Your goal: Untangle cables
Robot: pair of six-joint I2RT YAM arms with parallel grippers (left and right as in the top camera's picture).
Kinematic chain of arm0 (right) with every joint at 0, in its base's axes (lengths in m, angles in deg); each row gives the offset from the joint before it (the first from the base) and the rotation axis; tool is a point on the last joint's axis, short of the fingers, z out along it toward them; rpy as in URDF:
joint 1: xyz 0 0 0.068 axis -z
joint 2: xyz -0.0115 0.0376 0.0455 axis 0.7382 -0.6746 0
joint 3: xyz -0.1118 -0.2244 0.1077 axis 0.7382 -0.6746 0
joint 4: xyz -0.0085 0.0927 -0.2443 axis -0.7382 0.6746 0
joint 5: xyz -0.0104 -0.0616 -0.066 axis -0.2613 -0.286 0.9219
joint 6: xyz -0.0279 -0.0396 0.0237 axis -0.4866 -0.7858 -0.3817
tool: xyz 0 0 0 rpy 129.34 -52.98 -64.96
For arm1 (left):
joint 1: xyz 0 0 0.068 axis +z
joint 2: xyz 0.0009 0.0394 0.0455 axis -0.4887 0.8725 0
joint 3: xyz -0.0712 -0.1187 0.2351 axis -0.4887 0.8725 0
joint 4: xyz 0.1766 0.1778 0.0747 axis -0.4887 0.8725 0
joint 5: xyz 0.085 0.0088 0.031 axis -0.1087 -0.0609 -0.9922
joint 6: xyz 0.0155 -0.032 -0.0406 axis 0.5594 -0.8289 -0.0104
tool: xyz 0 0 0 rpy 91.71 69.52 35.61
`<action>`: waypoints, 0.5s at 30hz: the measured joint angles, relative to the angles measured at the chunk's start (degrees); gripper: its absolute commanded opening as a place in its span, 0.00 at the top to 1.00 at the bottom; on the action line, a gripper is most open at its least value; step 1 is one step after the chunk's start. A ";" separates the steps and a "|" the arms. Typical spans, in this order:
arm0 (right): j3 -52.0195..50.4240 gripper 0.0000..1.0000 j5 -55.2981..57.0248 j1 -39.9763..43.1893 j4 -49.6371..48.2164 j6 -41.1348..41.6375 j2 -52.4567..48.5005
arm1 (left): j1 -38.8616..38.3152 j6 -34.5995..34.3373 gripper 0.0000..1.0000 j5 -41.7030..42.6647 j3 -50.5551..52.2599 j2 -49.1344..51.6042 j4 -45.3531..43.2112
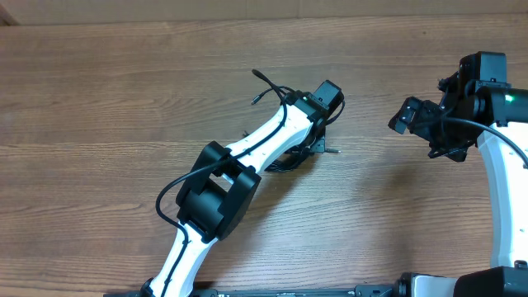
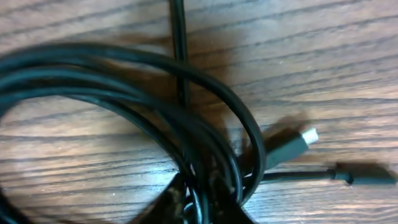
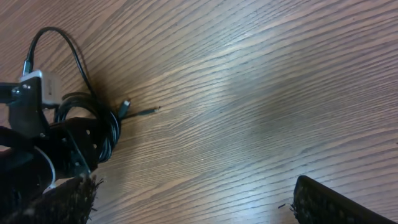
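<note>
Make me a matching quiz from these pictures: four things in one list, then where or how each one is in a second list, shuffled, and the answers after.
Things
1. left hand
2. right hand
3. cables
4. silver-tipped plug

States
A. open, over the bare table
B. black, looped in a tangle
C. low over the looped bundle
D. sticking out beside the loops

Pairs: 1-C, 2-A, 3-B, 4-D
</note>
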 measured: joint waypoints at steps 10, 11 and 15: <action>0.00 0.00 0.00 0.00 -0.15 0.00 0.00 | 0.35 0.92 0.96 0.92 -0.68 0.00 2.67; 0.00 0.00 0.00 0.00 -0.22 0.00 0.00 | 0.63 1.62 0.96 1.51 -1.29 0.00 3.87; 0.00 0.00 -0.39 0.00 -0.66 0.00 0.00 | 2.89 5.27 0.96 6.40 -6.14 -0.72 7.65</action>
